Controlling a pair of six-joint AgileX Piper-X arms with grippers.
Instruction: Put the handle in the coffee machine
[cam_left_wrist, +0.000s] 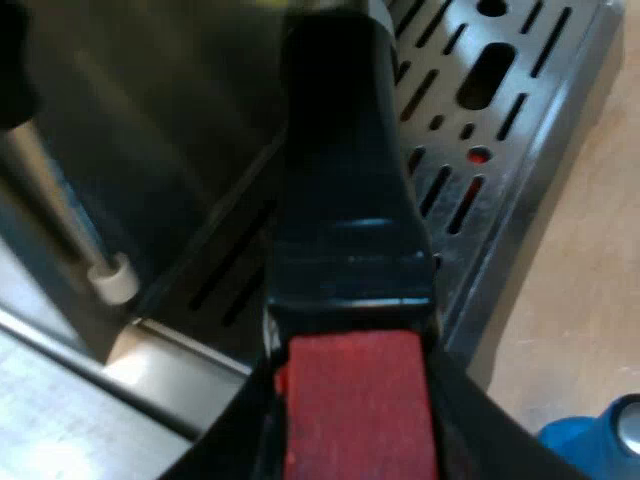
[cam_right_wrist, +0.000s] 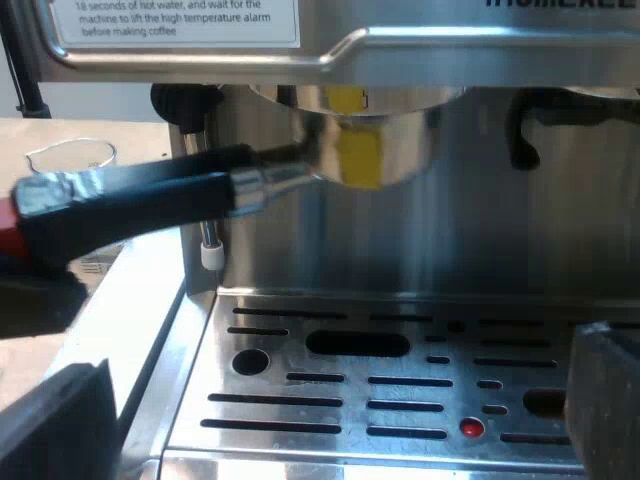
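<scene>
Holder (cam_right_wrist: 370, 140) is seen up at the machine's (cam_right_wrist: 450, 60) front, its metal cup set against the round head (cam_right_wrist: 350, 95) under the front panel. Whether the holder is locked in cannot be told. The handle (cam_left_wrist: 345, 200) juts out from the cup at a slant, above the drip tray (cam_right_wrist: 400, 465) and past the tray's side edge. The red end (cam_left_wrist: 355, 400) is clamped by the left gripper (cam_left_wrist: 355, 440), whose fingers (cam_left_wrist: 480, 430) are closed against both sides of it.

A steam wand (cam_right_wrist: 208, 235) with a white tip hangs just behind the handle, near the tray's back corner. A glass (cam_right_wrist: 70, 155) is seen farther off, beyond the handle.

The right gripper (cam_right_wrist: 330, 410) is held low at the tray's front edge, facing the machine. Its fingers (cam_right_wrist: 600, 390) are spread wide, and nothing is held between them.

A blue tamper (cam_left_wrist: 600, 440) stands on the tabletop (cam_left_wrist: 580, 300), off the tray's front edge and apart from it.
</scene>
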